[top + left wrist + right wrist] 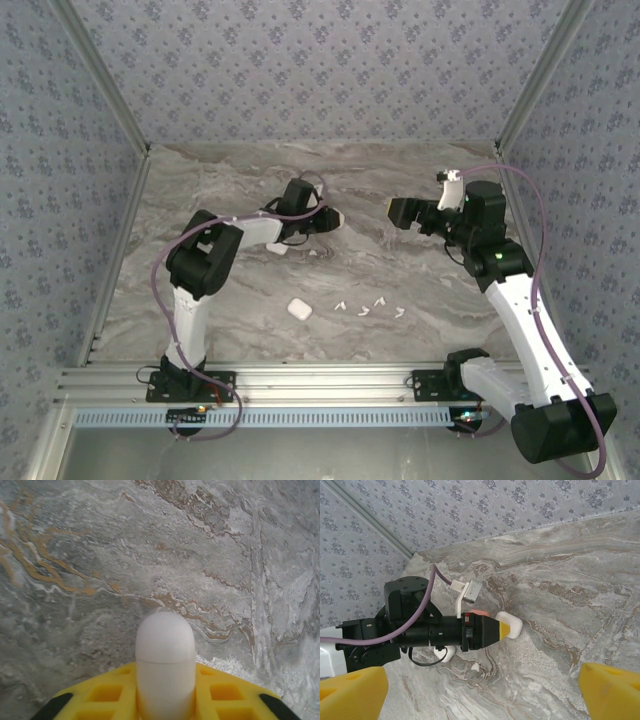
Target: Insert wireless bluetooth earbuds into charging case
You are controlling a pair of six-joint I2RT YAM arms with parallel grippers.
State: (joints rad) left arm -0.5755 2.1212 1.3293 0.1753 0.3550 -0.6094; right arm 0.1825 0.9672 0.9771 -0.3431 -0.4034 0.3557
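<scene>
White case (165, 650) — base cut off — sits within left gripper (165, 695).

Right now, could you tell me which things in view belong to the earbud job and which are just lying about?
Job:
loose white earbuds
white case beside them
closed white case at the left gripper

Not the job:
marble table
patterned walls
front rail

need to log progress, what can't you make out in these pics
Left wrist view: white case is cut off by the bottom edge, and its shell hides any contents.
Right wrist view: left pincer is side-on, so its grip on the white case is unclear.
Top view: earbuds are too small to tell apart.
</scene>
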